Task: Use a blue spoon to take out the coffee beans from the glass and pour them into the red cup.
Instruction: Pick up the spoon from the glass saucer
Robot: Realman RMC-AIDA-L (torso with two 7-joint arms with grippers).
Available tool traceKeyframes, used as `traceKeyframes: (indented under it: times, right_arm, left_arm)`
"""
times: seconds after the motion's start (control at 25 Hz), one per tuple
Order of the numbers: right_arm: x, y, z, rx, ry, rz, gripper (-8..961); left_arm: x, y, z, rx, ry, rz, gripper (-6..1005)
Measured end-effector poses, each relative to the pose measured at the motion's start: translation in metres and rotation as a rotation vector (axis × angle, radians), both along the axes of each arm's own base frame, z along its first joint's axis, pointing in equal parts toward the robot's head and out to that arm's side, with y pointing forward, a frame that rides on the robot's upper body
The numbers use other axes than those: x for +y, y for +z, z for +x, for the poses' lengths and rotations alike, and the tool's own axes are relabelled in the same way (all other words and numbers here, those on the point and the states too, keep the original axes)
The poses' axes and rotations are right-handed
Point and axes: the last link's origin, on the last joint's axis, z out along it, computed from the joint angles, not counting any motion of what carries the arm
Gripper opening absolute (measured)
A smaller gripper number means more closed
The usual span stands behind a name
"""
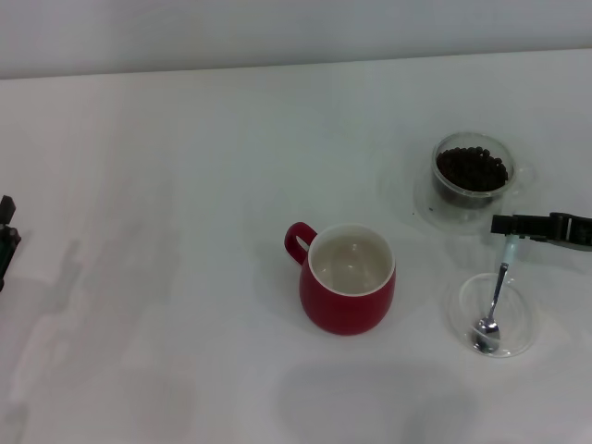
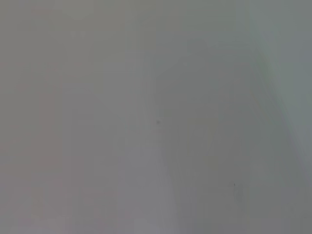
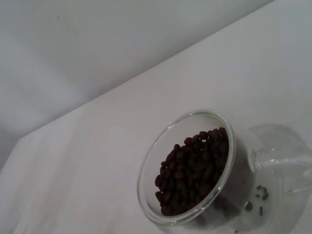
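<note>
The red cup (image 1: 347,279) stands mid-table, its white inside bare and its handle pointing back-left. The glass (image 1: 473,176) at the back right holds a heap of coffee beans (image 1: 472,168). In the right wrist view the glass (image 3: 161,161) and its coffee beans (image 3: 195,168) fill the lower part of the picture, with a few loose beans on its clear base. The blue spoon (image 1: 496,291) rests with its bowl in a flat clear dish (image 1: 523,319), pale handle pointing back. My right gripper (image 1: 500,225) reaches in from the right at the handle's end. My left gripper (image 1: 6,239) is parked at the left edge.
The white table (image 1: 185,231) runs back to a pale wall. The left wrist view shows only a blank grey surface.
</note>
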Motion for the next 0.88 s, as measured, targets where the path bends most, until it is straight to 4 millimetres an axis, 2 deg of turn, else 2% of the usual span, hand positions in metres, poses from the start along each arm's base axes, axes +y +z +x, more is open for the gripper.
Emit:
traceKeyframes:
  times: [0.44, 0.88]
  right_arm:
    - [0.0022, -0.0016, -0.0005, -0.003, -0.01, -0.005, 321]
    - [0.0035, -0.0014, -0.0015, 0.004, -0.014, -0.002, 201]
  left_arm:
    - [0.0038, 0.0002, -0.0007, 0.012, 0.003, -0.005, 653]
    - [0.0071, 0.0011, -0.0021, 0.021, 0.008, -0.013, 653]
